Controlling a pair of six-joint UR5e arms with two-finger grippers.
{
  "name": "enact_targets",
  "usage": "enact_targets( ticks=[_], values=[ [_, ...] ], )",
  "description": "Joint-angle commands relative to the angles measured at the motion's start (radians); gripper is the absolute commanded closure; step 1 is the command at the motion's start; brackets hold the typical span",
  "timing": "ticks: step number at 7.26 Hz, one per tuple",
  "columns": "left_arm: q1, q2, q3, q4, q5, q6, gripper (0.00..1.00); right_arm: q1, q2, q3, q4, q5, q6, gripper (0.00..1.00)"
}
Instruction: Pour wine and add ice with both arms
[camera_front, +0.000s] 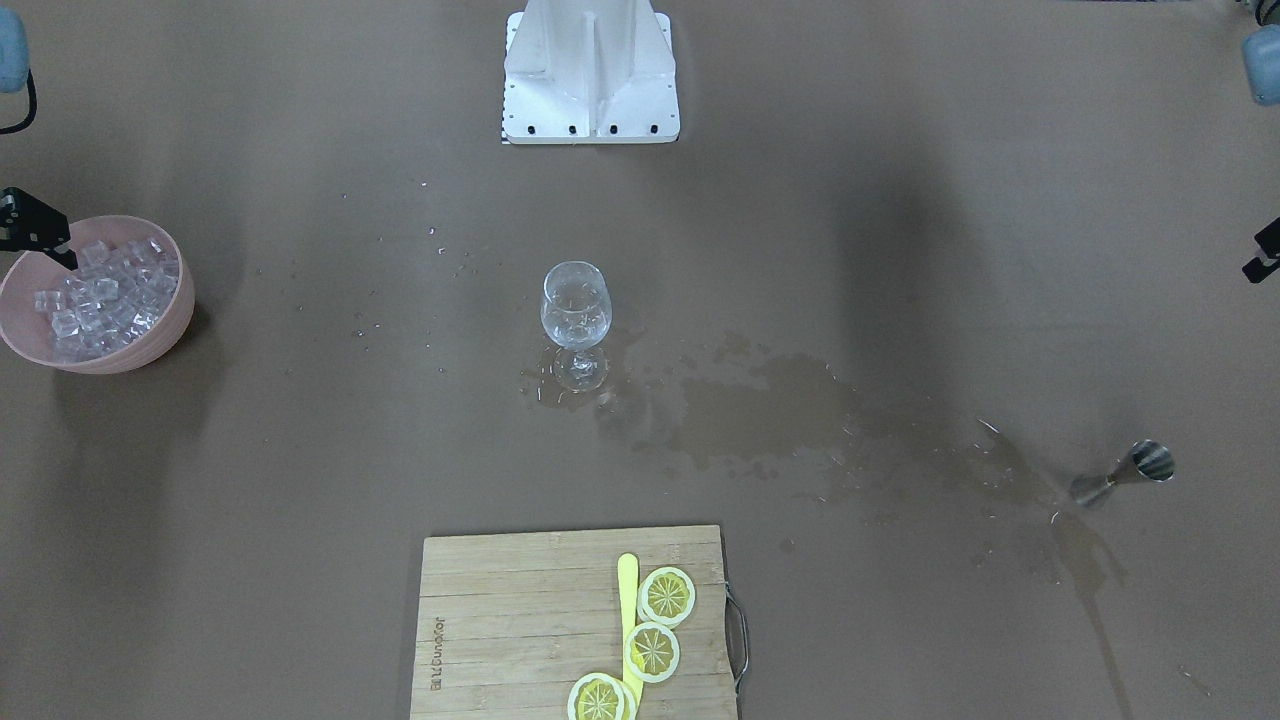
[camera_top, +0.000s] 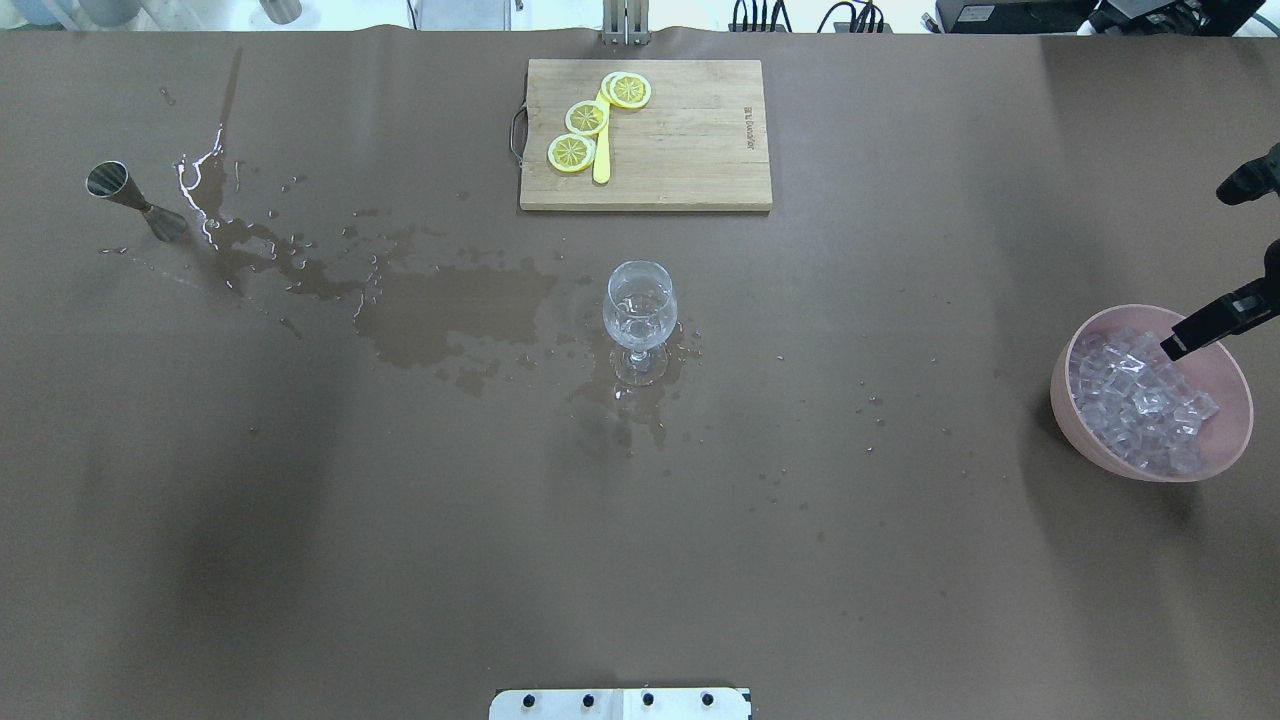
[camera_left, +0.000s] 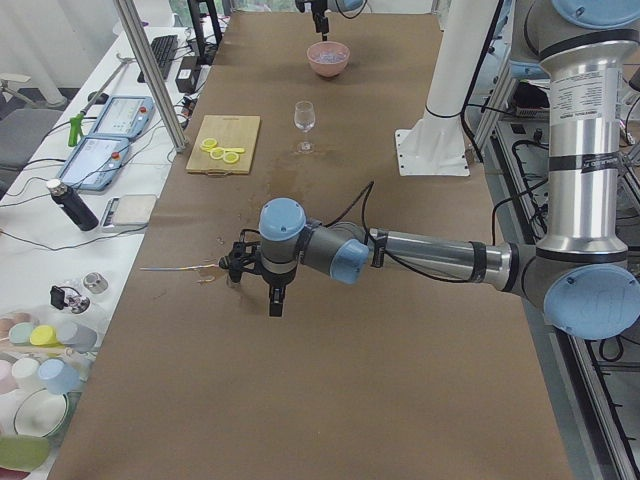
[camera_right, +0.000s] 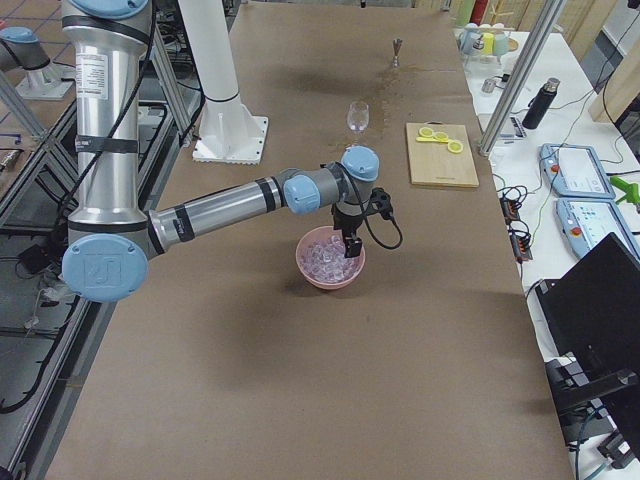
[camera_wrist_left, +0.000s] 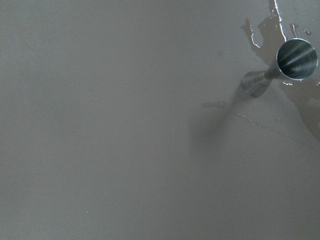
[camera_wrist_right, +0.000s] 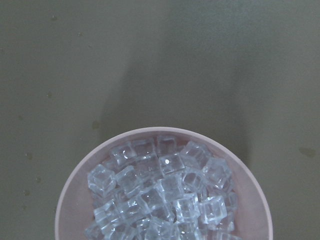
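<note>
A clear stemmed glass (camera_top: 640, 305) (camera_front: 575, 305) stands mid-table, wet inside, with droplets around its foot. At the table's right end a pink bowl (camera_top: 1235, 400) (camera_front: 170, 330) holds the ice (camera_top: 1135, 405) (camera_wrist_right: 160, 195), several clear cubes. My right gripper (camera_top: 1200, 330) (camera_right: 350, 243) hangs just over the bowl's far rim; its black fingers are wide open. My left gripper (camera_left: 275, 300) (camera_front: 1262, 258) hovers near a steel jigger (camera_top: 125, 190) (camera_wrist_left: 280, 67) standing at the left end; its jaws do not show. No wine bottle is in view.
A wet patch (camera_top: 440, 315) spreads from the jigger toward the glass. At the far edge lies a wooden cutting board (camera_top: 690, 150) with lemon slices (camera_top: 585, 118) and a yellow knife (camera_top: 602, 160). The white robot base (camera_front: 590, 70) stands at the near side.
</note>
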Motion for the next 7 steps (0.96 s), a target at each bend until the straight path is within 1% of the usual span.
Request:
enact_targets(
  ticks=[1,2,5,6,7],
  values=[
    [0.001,-0.001,0.005,-0.008,0.009,-0.002,0.02,-0.038,-0.011,-0.005,0.012,-0.046,-0.006,0.0],
    [-0.001,0.005,0.004,-0.009,0.009,-0.002,0.02,-0.044,-0.046,-0.005,0.014,-0.048,-0.007,0.0],
    [0.001,0.005,0.005,-0.011,0.008,-0.011,0.02,-0.107,-0.034,-0.01,0.032,-0.05,0.003,0.0],
    [0.001,0.006,0.002,-0.011,0.008,-0.011,0.02,-0.113,-0.034,-0.013,0.032,-0.05,0.005,0.06],
    [0.001,0.003,0.004,-0.011,0.009,-0.011,0.02,-0.119,-0.032,-0.024,0.035,-0.05,0.005,0.08]
  ],
)
